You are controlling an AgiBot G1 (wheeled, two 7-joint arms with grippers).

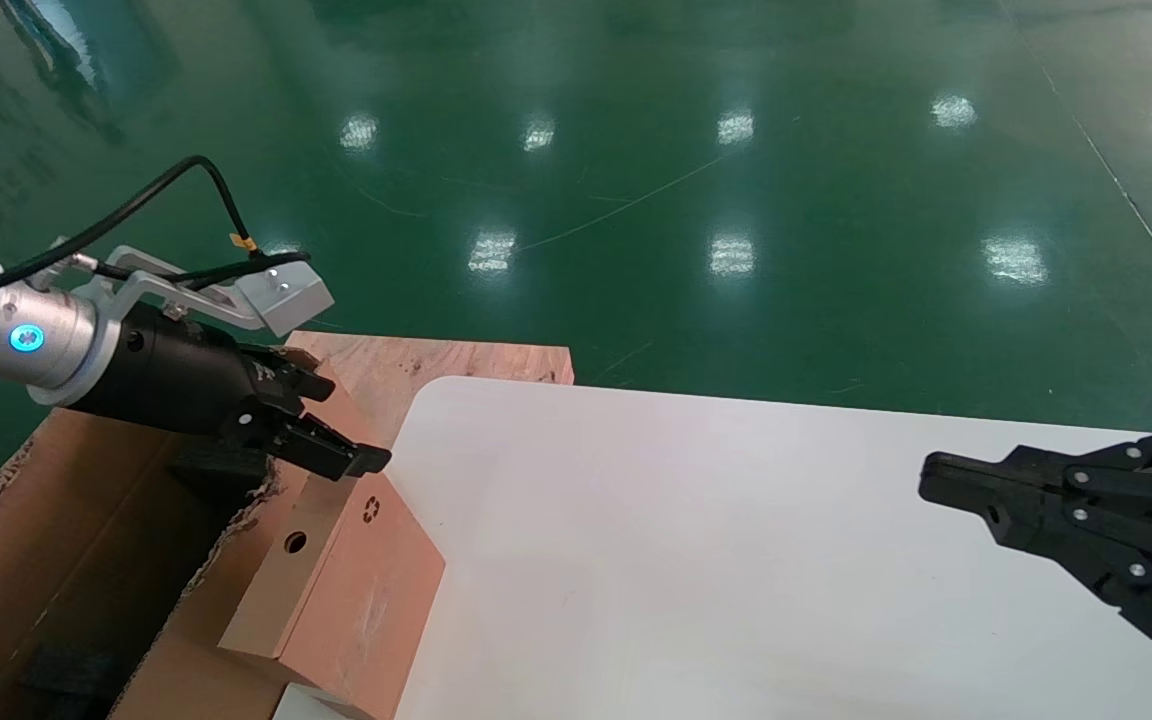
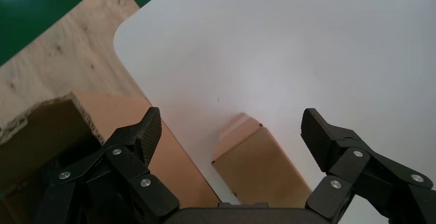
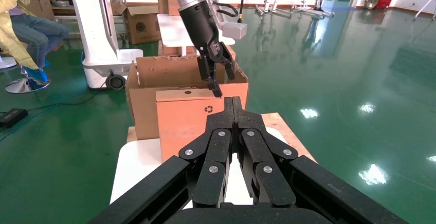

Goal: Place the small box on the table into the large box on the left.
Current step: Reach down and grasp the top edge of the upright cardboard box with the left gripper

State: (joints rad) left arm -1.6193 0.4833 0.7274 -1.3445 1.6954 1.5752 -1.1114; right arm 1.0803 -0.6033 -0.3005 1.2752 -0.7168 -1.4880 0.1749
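The small box stands on edge at the left rim of the white table, with its hole side up and its recycling mark facing right. It is against the large box, which has ragged edges. My left gripper hovers just above the small box's far top end, open and not touching it. In the left wrist view the small box lies below and between the spread fingers. My right gripper is shut and empty over the table's right side. The right wrist view shows it pointing at the small box.
A light wooden board lies under the table's far left corner and the large box. Green floor lies beyond. In the right wrist view a seated person and a white robot base are behind the large box.
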